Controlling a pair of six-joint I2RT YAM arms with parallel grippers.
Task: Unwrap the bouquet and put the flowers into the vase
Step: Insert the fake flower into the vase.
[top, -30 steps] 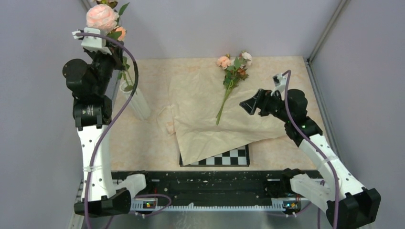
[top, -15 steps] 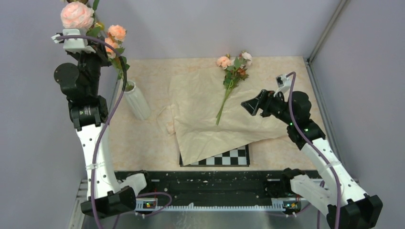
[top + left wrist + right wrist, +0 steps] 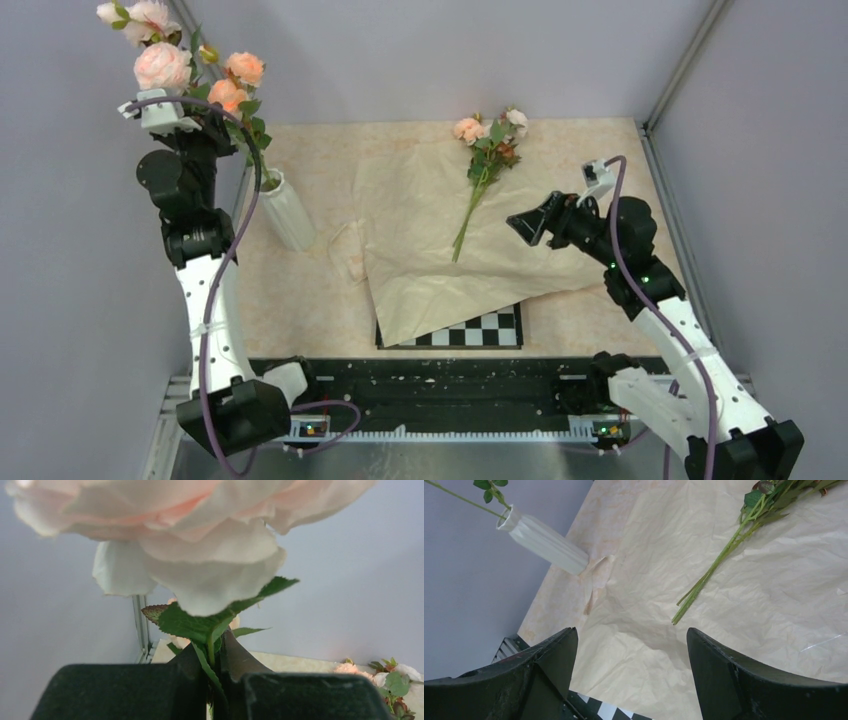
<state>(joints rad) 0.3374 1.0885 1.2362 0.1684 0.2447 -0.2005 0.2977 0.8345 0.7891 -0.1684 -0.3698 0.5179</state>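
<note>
Left gripper (image 3: 212,649) pinches pink artificial roses (image 3: 165,65) above the ribbed white vase (image 3: 287,212).
Stems reach the vase mouth at ten o'clock; right gripper (image 3: 631,645) hangs wide and empty; other green-stemmed roses (image 3: 487,150) lie on beige paper (image 3: 430,260) at twelve o'clock.

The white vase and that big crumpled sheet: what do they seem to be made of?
The vase looks like ceramic or moulded plastic, with smooth, evenly white ribs; I can't tell which. The sheet looks like thin beige wrapping paper: matte and finely creased.
</note>
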